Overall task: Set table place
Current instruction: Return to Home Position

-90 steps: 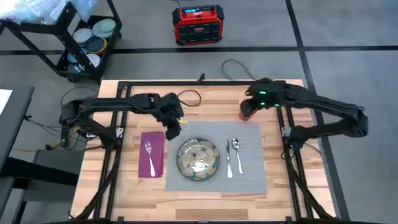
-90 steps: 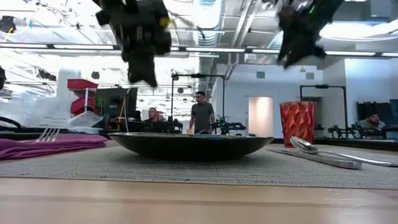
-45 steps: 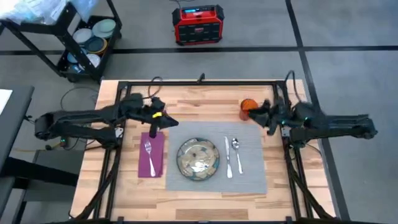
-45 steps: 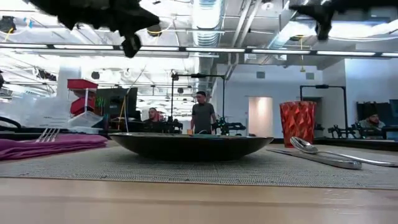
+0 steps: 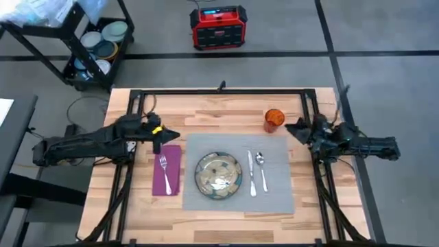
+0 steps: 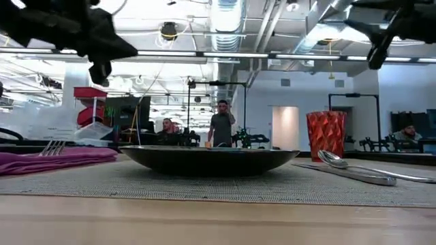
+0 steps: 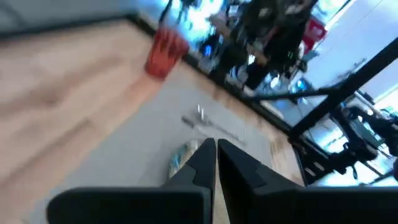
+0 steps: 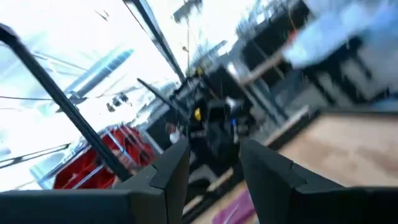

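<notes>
From above, the table (image 5: 226, 113) holds one grey mat (image 5: 278, 192) in the middle. On the mat sit one round plate (image 5: 219, 175), one knife (image 5: 251, 173) and one spoon (image 5: 261, 168). The knife and spoon lie side by side, to the right of the plate. One pink napkin (image 5: 171, 180) lies just beside the mat on its left, with one fork (image 5: 164, 165) on top of it. One orange cup (image 5: 274, 119) stands at the mat's far right corner. I cannot tell if it is on the mat or just off it.

The left gripper (image 5: 170, 136) is near the far end of the napkin. The right gripper (image 5: 291, 128) is near the cup, not touching it. On the floor are one red box (image 5: 218, 26) and one cart (image 5: 96, 41) of dishes.

From table height, both grippers hang high above the table, holding nothing. Three people (image 6: 221, 127) show far off in the room.

In the left wrist view, its two fingers (image 7: 202, 163) are pressed together with nothing between them. The cup, plate, knife and spoon show beyond them.

In the right wrist view, its two fingers (image 8: 171, 171) are spread apart with nothing between them. A bit of the napkin shows.
</notes>
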`<control>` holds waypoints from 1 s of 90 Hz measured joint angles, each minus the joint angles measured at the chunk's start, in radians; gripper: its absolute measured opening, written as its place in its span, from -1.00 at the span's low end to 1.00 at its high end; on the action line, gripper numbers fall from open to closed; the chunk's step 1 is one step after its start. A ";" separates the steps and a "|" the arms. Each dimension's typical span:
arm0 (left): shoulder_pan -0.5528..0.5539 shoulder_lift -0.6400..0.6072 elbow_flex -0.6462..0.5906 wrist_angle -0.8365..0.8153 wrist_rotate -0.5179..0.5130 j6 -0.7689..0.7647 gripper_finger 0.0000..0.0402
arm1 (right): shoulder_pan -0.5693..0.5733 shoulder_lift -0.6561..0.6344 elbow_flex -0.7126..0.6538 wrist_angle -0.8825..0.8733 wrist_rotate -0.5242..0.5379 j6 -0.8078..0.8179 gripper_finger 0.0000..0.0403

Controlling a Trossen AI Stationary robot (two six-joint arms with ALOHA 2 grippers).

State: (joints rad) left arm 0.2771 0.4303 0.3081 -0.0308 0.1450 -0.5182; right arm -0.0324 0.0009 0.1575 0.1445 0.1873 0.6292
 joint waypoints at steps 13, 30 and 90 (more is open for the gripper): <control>0.021 -0.229 -0.085 -0.006 -0.015 -0.017 -1.00 | -0.035 0.002 0.047 -0.036 -0.032 -0.059 -0.45; 0.044 -0.429 -0.106 -0.092 -0.043 -0.036 -1.00 | -0.075 0.002 0.208 -0.214 -0.087 -0.154 -0.54; 0.045 -0.430 -0.095 -0.171 -0.046 -0.026 -1.00 | -0.419 0.003 0.533 -0.686 -0.203 -0.176 -0.57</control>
State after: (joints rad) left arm 0.3225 0.0006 0.2131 -0.2014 0.0990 -0.5441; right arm -0.4517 0.0036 0.6901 -0.5416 -0.0159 0.4532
